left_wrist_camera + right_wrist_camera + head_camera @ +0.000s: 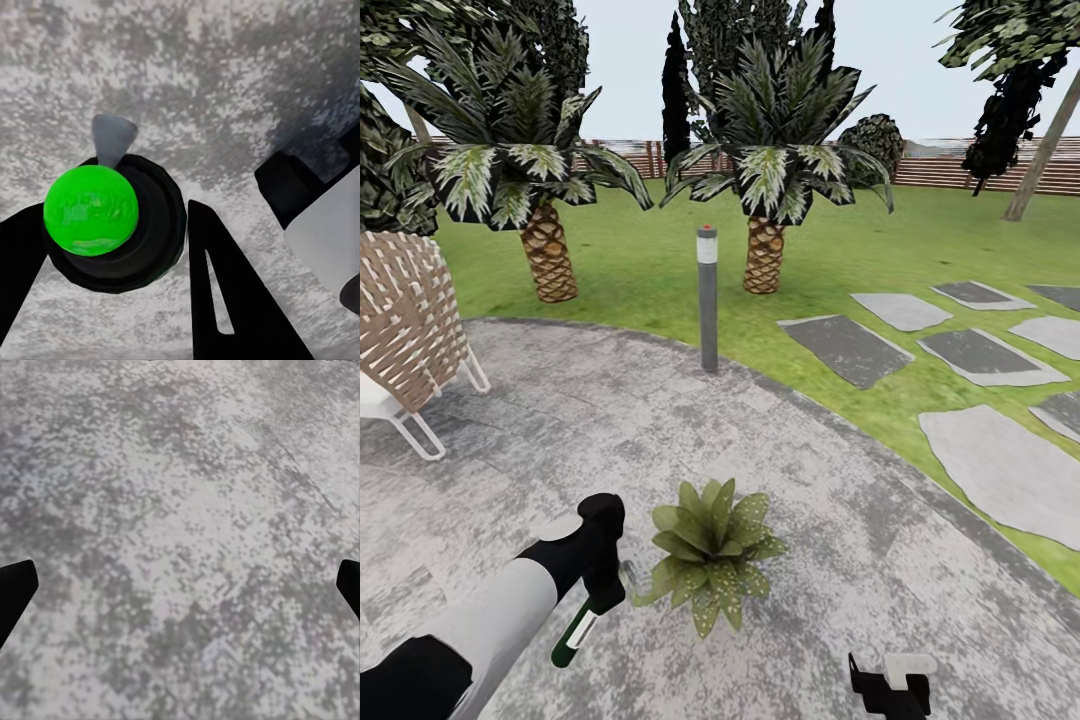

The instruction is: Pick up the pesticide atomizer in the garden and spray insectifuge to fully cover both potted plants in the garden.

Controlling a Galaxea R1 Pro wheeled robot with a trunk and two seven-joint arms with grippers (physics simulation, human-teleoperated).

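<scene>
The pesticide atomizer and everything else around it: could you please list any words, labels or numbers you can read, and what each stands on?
None can be read.
pesticide atomizer, held in the left gripper: white band, no legible print.
bollard lamp: pale band, no text.

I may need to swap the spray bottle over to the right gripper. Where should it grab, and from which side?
Grip the lower body of the spray bottle, near the white band. It hangs tilted below the left gripper, which holds its upper part, so only the lower end is free. Come in from the robot's right, low over the paving, keeping below the potted plant.
</scene>
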